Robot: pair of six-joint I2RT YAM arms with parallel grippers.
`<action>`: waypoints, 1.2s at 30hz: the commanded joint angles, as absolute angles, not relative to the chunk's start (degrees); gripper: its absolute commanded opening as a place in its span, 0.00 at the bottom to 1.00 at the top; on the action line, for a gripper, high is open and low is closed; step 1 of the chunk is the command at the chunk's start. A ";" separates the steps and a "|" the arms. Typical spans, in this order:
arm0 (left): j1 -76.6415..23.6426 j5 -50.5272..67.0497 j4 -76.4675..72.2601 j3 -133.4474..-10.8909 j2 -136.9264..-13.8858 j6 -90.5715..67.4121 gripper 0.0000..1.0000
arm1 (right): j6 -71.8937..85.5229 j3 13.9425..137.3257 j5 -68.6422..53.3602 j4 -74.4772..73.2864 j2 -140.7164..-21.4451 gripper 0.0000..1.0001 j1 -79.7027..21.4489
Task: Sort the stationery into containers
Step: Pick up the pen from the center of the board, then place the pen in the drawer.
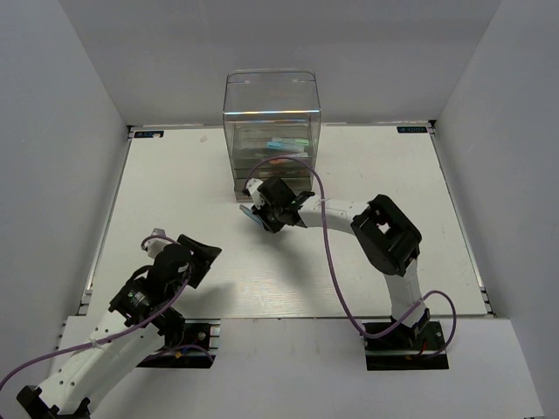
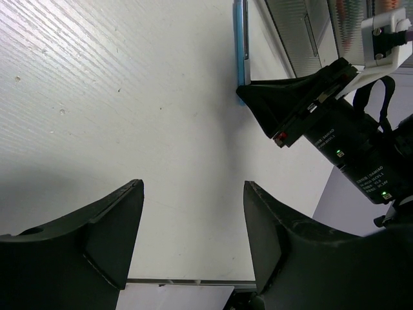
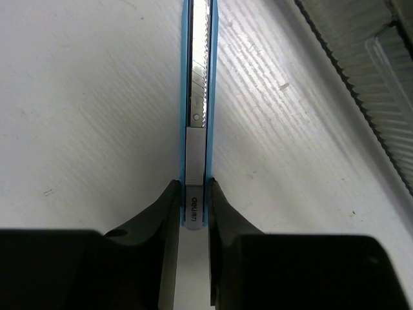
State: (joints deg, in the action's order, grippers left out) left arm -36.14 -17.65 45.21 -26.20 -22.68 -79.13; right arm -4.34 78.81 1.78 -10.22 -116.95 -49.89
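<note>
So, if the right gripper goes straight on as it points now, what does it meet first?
Probably the table top, led by the blue cutter it holds; the drawer unit lies off to one side. Depth is unclear.

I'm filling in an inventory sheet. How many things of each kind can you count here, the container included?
blue snap-off cutter: 1, clamped in the right gripper
clear drawer unit: 1
Total: 2
The coloured items inside the drawers are too blurred to count.
</note>
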 commanded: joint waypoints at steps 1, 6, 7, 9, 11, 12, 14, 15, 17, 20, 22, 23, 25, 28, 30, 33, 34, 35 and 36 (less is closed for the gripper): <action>-36.30 -19.07 44.82 -27.16 -22.94 -79.45 0.73 | -6.23 75.07 -3.07 -14.50 -114.45 0.04 -49.92; -36.30 -19.07 42.10 -25.32 -22.94 -79.45 0.73 | -14.14 68.56 -8.61 -16.97 -107.41 0.00 -49.92; -36.30 -18.55 41.14 -25.31 -22.94 -79.45 0.73 | -15.54 66.55 -7.57 -15.74 -105.49 0.00 -49.92; -36.30 -18.54 40.35 -24.70 -22.94 -79.45 0.73 | -18.78 64.18 -3.89 -14.25 -102.40 0.00 -49.83; -36.30 -18.54 39.47 -24.08 -22.94 -79.45 0.73 | -20.73 63.72 -2.29 -10.47 -99.33 0.00 -49.57; -36.30 -18.54 38.77 -23.56 -22.94 -79.45 0.73 | -23.53 63.63 -0.72 -9.76 -97.23 0.00 -49.48; -36.30 -18.02 38.15 -23.55 -22.94 -79.45 0.73 | -25.39 64.24 2.10 -7.30 -96.24 0.00 -49.40; -36.30 -18.02 37.54 -23.55 -22.94 -79.45 0.73 | -26.97 64.94 3.76 -6.42 -95.63 0.00 -49.39; -36.30 -18.02 37.01 -23.03 -23.47 -79.45 0.73 | -30.39 66.69 7.28 -5.80 -95.54 0.00 -48.78; -36.30 -18.02 36.48 -23.03 -23.47 -79.45 0.73 | -35.57 68.81 10.27 -4.93 -96.15 0.00 -48.08; -36.30 -18.02 36.47 -22.50 -22.94 -79.45 0.73 | -40.14 69.34 11.68 -4.40 -96.42 0.00 -47.29; -36.30 -18.02 36.47 -22.50 -22.94 -79.45 0.73 | -41.64 69.69 11.95 -2.57 -96.50 0.00 -47.02; -36.30 -17.49 36.47 -21.98 -22.32 -79.45 0.73 | -46.46 69.70 12.83 -1.15 -97.20 0.00 -46.15; -36.30 -17.49 36.47 -21.97 -21.80 -79.45 0.73 | -53.85 70.48 13.62 2.37 -98.78 0.00 -45.00; -36.30 -17.49 37.00 -21.97 -21.27 -79.45 0.73 | -58.43 72.58 12.92 1.94 -100.19 0.00 -43.95; -36.30 -17.49 37.00 -21.97 -20.66 -79.45 0.73 | -64.15 73.74 10.30 1.14 -101.86 0.00 -43.25; -36.30 -17.49 37.00 -21.97 -20.65 -79.45 0.73 | -65.47 73.65 10.02 1.06 -102.21 0.00 -43.07; -36.30 -18.01 37.00 -21.97 -20.65 -79.45 0.73 | -69.65 73.65 9.32 1.05 -102.74 0.00 -42.89; -36.30 -18.02 37.52 -21.97 -20.05 -79.45 0.73 | -70.65 73.57 8.01 0.88 -103.01 0.00 -42.72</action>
